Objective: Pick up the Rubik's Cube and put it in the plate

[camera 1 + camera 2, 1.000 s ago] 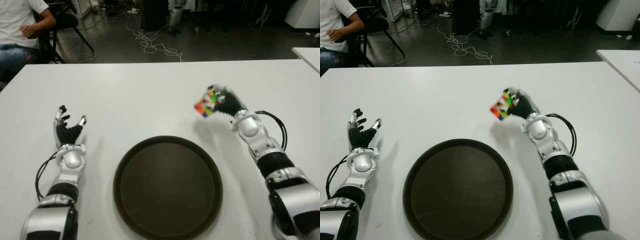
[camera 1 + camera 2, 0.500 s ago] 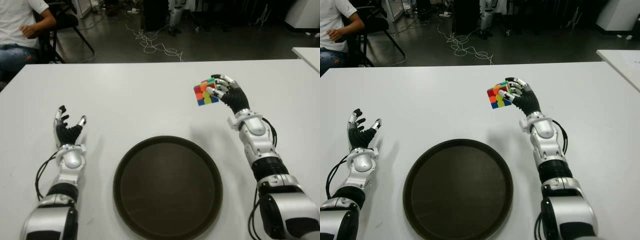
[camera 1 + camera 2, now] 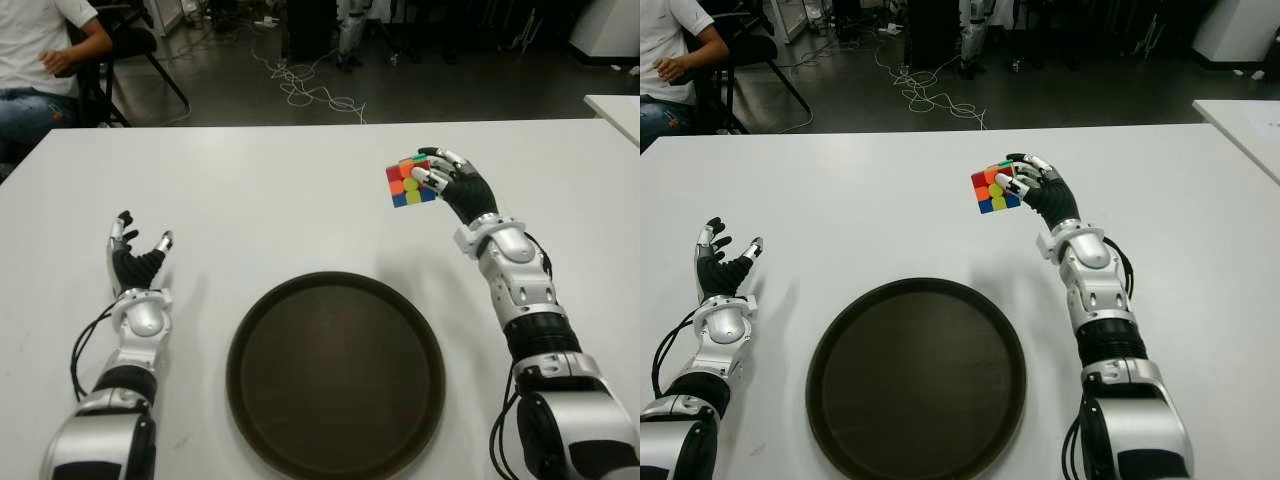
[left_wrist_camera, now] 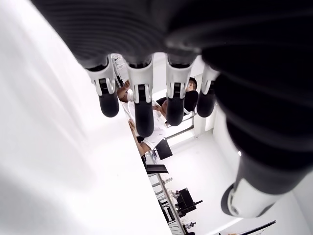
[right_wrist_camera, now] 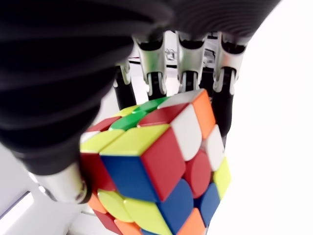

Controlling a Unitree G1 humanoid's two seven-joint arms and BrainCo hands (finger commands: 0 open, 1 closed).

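Lifting the Rubik's Cube [image 3: 408,181] higher than a second ago, my right hand [image 3: 452,184] grips it, ready to carry toward the plate [image 3: 335,372]; my left hand [image 3: 134,258] stays open.

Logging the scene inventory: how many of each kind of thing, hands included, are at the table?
Rubik's Cube: 1, held in the right hand
Plate: 1
Robot hands: 2, the left hand open
Total: 4
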